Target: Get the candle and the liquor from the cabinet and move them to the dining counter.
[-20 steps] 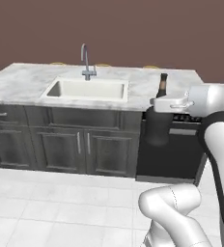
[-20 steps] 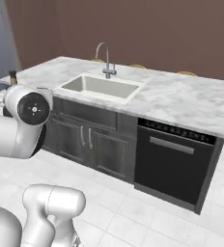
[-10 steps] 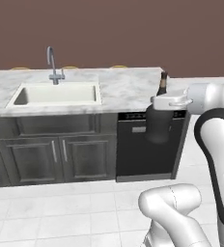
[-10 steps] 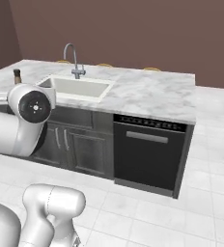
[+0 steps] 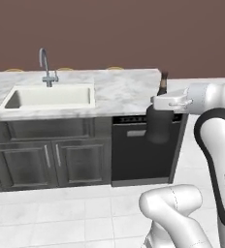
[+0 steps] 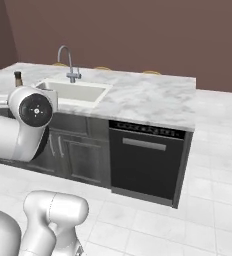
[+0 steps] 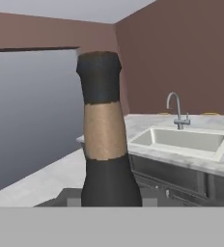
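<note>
Claw [image 5: 159, 127]: closed on the liquor [image 5: 162, 83]. The fingers themselves are hidden behind the bottle body and the white hand; the grip is read from the bottle riding upright at the hand, clear of any surface.

Liquor, appearance: in the left base view a dark rounded body hangs just below the hand, with a thin neck and dark cap standing up above it. In the hand view the neck [image 7: 103, 126] rises close to the camera: black shoulder at the bottom, a tan band around the middle of the neck, black cap on top. Bottle upright, not tilted as far as can be judged. In the right base view just the cap and neck tip [image 6: 17, 77] show above the arm's round joint.

Liquor, position: held in the air just off the end of the dining counter [image 5: 124, 92], on the side above the black dishwasher front [image 5: 141, 152]. Not touching the marble.

Surroundings: the counter top is white, grey-veined marble with an inset sink [image 5: 49, 97] and a curved faucet [image 5: 45, 65] behind it. Dark grey panelled cupboard doors [image 5: 46, 162] sit under the sink. Tan stool tops [image 5: 114, 68] peek over the far edge. Floor is pale tile; back wall is maroon-brown.
</note>
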